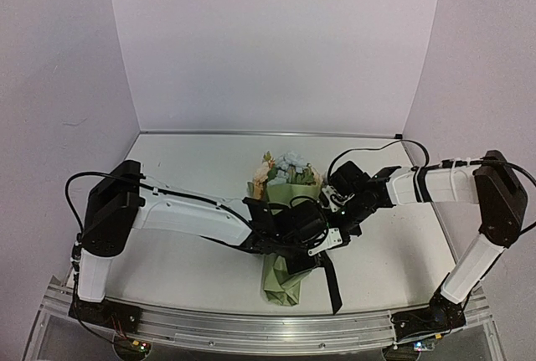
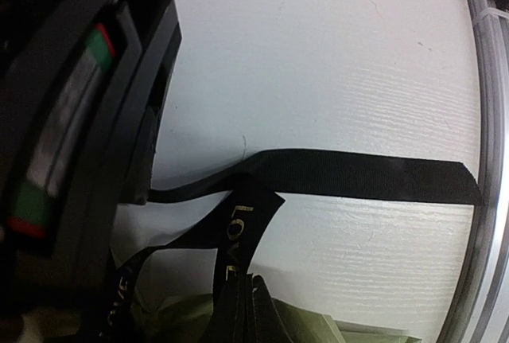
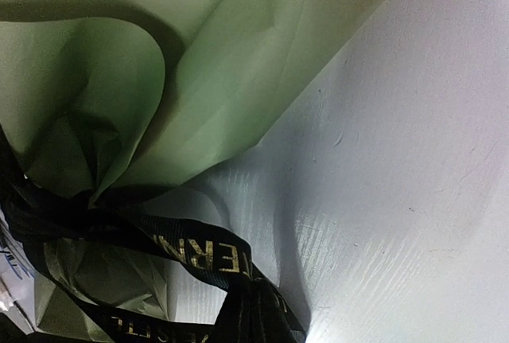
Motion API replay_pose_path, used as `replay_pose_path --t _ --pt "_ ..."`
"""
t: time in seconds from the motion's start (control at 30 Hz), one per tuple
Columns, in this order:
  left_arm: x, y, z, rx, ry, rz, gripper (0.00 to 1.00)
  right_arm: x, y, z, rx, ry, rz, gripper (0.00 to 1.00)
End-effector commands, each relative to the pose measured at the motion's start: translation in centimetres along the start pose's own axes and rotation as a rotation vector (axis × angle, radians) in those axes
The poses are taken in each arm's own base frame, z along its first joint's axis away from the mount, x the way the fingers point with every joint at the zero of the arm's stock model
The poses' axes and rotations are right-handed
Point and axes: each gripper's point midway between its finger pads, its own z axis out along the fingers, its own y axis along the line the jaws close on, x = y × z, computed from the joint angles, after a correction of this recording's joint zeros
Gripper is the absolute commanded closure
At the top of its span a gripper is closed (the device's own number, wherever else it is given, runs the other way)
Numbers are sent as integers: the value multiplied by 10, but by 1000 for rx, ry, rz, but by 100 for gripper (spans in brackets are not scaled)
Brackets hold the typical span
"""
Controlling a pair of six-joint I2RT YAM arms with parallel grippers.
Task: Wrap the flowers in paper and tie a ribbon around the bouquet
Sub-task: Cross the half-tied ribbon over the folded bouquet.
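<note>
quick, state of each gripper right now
left gripper: shut on the ribbon
right gripper: shut, it looks to be pinching the ribbon too

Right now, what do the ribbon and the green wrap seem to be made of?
The ribbon: likely woven fabric, matte black; a faint ribbed texture shows, with printed lettering. The wrap: probably thin paper, smooth sage green; it holds soft folds and creases.

The white worktop (image 1: 193, 168) showed faint scuffs and fine grain lines. 3 plain pale walls (image 1: 276, 43) enclosed it at left, rear and right. A ribbed aluminium rail (image 1: 251, 329) bordered its near edge.
</note>
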Motion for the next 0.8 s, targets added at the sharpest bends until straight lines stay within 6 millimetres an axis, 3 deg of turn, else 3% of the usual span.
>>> replay_pose_path --t 0.0,0.17,0.57,0.77 --pt "-31 20 -42 -56 -159 -67 100 -13 7 -5 -16 -51 -3 100" --pt "-35 32 -76 -34 -268 -176 100 -13 -5 -11 39 -95 14 100" --pt "4 64 -127 4 -374 -408 100 6 -26 -23 107 -97 24 100" --pt "7 75 -148 -16 -428 -442 100 13 -31 -26 125 -82 24 100"
